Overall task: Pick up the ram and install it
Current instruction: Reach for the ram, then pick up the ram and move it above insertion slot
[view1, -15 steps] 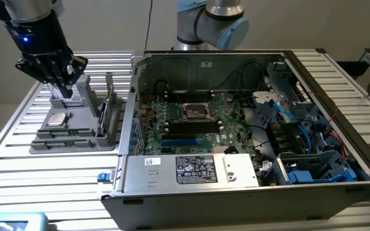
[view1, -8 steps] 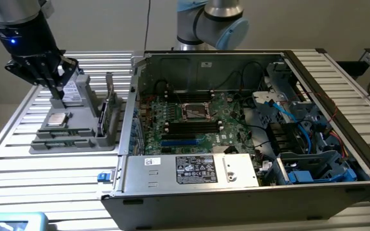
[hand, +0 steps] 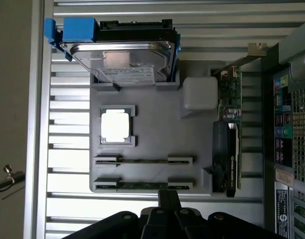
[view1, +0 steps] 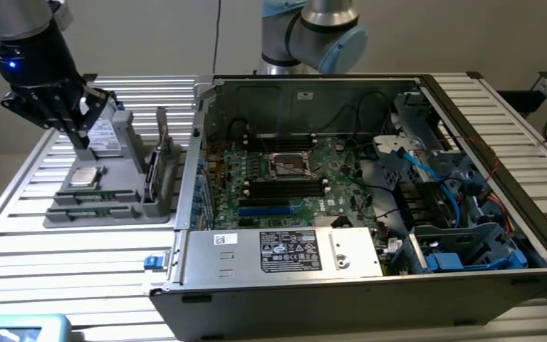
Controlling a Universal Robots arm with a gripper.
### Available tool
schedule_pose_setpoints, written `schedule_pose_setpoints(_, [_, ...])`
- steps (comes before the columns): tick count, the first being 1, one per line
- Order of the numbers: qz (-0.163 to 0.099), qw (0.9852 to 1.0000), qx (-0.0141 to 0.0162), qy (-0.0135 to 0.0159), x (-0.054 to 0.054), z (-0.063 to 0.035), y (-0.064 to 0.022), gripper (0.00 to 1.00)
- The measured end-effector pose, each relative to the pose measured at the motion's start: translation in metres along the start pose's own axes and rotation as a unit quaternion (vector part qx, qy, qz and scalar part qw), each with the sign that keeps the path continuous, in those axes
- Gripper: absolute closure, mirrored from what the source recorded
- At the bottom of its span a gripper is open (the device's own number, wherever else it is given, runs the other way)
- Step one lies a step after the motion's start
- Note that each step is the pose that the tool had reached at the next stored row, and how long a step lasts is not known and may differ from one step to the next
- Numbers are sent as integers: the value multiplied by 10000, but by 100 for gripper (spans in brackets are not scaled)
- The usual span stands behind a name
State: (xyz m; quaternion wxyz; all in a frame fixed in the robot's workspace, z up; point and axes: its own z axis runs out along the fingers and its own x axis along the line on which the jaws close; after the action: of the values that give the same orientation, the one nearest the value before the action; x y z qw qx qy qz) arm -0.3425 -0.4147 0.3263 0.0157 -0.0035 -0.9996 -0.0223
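Green ram [hand: 142, 161]: two sticks, edge-up in slots of the grey tray [hand: 157, 134], beside the open computer case [view1: 273, 96]. Gripper [view1: 76, 135]: fingers pressed together, empty, hovering above the tray. Pickup and install outstanding.

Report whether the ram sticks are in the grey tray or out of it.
In. Both ram sticks stand on edge in their slots on the grey tray; the shut pincer hovers over it, holding neither.
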Motion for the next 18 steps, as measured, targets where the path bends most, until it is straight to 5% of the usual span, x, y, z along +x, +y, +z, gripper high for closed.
schedule_pose_setpoints(5, [-74, 10000, 2, 3, 1, 17, 0, 89])
schedule_pose_setpoints(9, [-431, 9991, 14, 20, 1, 22, -1, 89])
schedule_pose_setpoints(14, [-882, 9961, 28, 39, 1, 29, -1, 89])
schedule_pose_setpoints(18, [-1242, 9922, 31, 54, 1, 32, -1, 89])
